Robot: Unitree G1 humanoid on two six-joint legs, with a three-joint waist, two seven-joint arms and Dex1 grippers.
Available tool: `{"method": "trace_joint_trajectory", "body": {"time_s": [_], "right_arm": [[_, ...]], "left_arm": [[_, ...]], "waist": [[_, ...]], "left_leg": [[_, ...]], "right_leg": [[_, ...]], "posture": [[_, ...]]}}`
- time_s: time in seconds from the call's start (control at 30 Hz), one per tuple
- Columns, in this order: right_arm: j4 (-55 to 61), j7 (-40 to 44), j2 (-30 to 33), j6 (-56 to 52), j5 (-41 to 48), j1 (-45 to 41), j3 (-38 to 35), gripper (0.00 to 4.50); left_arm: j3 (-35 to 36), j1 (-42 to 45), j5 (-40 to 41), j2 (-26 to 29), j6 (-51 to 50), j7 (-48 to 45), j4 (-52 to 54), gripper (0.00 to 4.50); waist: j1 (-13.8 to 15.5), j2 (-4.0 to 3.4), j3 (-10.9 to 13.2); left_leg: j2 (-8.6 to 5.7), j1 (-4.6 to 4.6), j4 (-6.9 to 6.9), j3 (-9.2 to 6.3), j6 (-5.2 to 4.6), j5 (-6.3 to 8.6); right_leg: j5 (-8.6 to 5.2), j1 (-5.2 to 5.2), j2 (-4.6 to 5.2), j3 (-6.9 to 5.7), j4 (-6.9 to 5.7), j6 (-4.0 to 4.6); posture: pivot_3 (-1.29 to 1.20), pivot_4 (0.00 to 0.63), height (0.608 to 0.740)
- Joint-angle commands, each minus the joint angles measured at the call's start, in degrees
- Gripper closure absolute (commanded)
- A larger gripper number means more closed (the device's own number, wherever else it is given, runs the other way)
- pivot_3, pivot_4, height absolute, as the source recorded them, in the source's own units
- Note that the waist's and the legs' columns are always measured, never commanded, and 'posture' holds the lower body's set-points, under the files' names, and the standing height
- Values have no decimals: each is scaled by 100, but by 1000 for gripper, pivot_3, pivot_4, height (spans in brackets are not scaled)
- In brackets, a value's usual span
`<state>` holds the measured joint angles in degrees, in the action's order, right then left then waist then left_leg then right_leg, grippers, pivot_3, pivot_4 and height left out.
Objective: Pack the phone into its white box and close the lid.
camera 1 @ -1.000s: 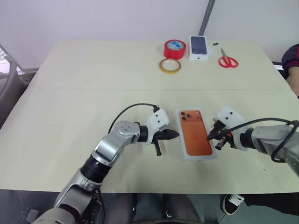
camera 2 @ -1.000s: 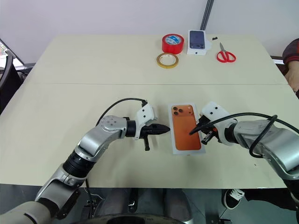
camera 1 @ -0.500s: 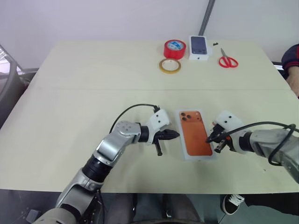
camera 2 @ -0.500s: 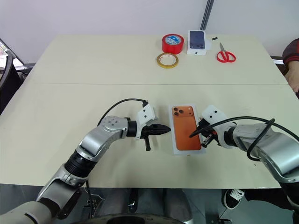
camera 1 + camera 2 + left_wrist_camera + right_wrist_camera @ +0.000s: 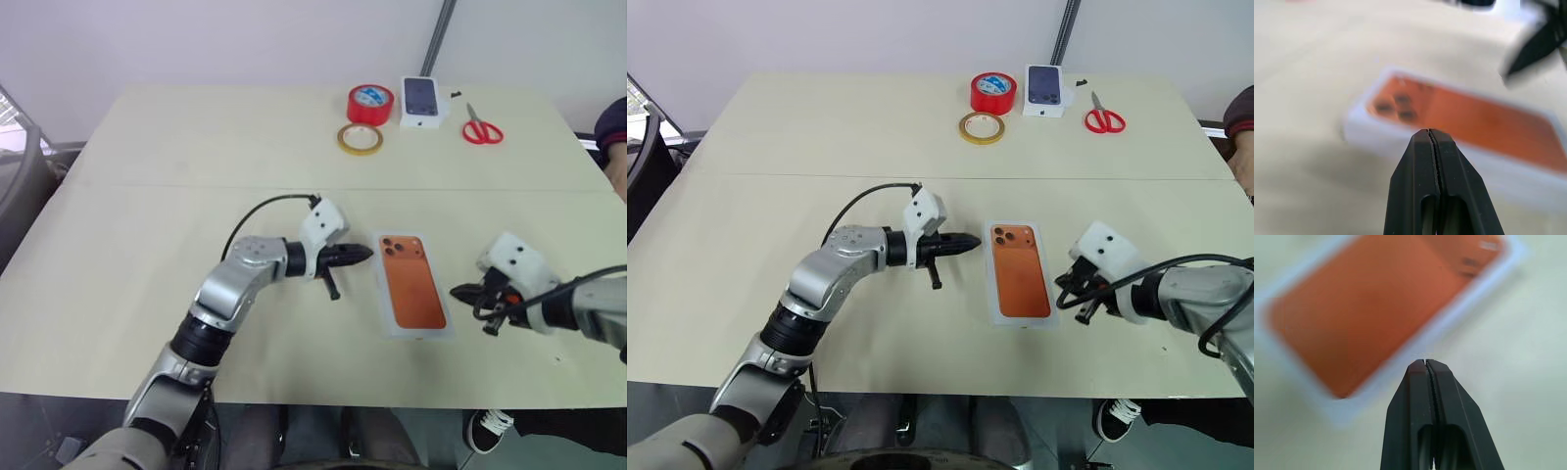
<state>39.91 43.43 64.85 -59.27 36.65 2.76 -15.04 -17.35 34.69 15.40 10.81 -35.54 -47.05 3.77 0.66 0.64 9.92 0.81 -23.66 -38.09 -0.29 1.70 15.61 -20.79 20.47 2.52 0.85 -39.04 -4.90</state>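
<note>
Right pincer (image 5: 460, 291) withdrawn, one lid (image 5: 412, 295), two tape rolls (image 5: 369, 103)

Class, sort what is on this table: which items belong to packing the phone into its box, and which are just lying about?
Belongs to the job:
- lid, orange phone picture facing up, on the white box

Just lying about:
- red tape roll
- yellowish tape roll
- red scissors
- smaller white phone box

We note silver-grey arm shells with black joints, white wrist housings, thin black looping cables, and black two-finger grippers: left gripper (image 5: 364, 255), right gripper (image 5: 458, 291).
</note>
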Motion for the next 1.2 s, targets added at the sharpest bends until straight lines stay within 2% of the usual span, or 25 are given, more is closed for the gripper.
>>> {"method": "trace_joint_trajectory", "body": {"time_s": [0.03,0.17,0.33,0.43,0.57,0.73,0.87,1.0,1.2], "right_arm": [[431,-217,-242,-15,25,46,244,4477],[435,-600,-327,-169,-291,112,742,4477],[545,-665,-326,-176,-294,185,710,4477],[526,-698,-477,-69,-199,86,416,4477],[262,-915,-1023,619,-358,-250,-85,4477],[-538,-872,-1333,1049,-385,-600,-523,4477],[-1006,-797,-1471,1320,-414,-724,-676,4477],[-1376,-694,-1460,1614,-610,-550,-718,4477],[-1527,-525,-1571,2014,-701,-311,-689,4477]], "left_arm": [[-467,157,-327,-102,154,70,-282,4500],[-892,245,-615,-116,104,31,-662,4500],[-930,186,-679,8,160,-80,-677,4500],[-515,137,-482,81,134,-25,-545,4500],[357,8,-124,443,194,55,-274,4500],[1465,-407,141,1366,355,12,-96,4500],[2281,-861,253,2097,708,-103,-361,4500],[2823,-1339,331,2509,951,-124,-551,4500],[3113,-1884,426,2598,929,73,-203,4500]], "waist": [[2,2,-1],[1,2,-2],[1,9,-6],[1,9,-6],[-50,6,-6],[-60,6,-6],[-29,4,-4],[1,5,-4],[-10,5,-4]], "left_leg": [[0,5,0,0,0,0],[-2,9,0,0,0,0],[-1,17,0,-1,0,0],[-1,17,0,-1,0,0],[4,17,2,0,1,-1],[5,17,7,0,4,-2],[4,17,7,1,4,-2],[1,16,7,2,3,-2],[2,17,8,2,2,-1]], "right_leg": [[0,-5,0,0,0,0],[0,-6,0,2,-1,0],[0,-15,-1,1,0,0],[0,-15,-1,2,0,0],[0,-9,-3,3,-2,0],[0,-7,-3,2,-3,0],[0,-6,1,2,-2,0],[0,-7,9,1,-2,0],[0,-7,10,0,-3,0]], "posture": [[0,150,740],[0,150,740],[0,150,740],[0,150,740],[0,150,740],[0,150,740],[0,150,740],[0,150,740],[0,150,740]]}}
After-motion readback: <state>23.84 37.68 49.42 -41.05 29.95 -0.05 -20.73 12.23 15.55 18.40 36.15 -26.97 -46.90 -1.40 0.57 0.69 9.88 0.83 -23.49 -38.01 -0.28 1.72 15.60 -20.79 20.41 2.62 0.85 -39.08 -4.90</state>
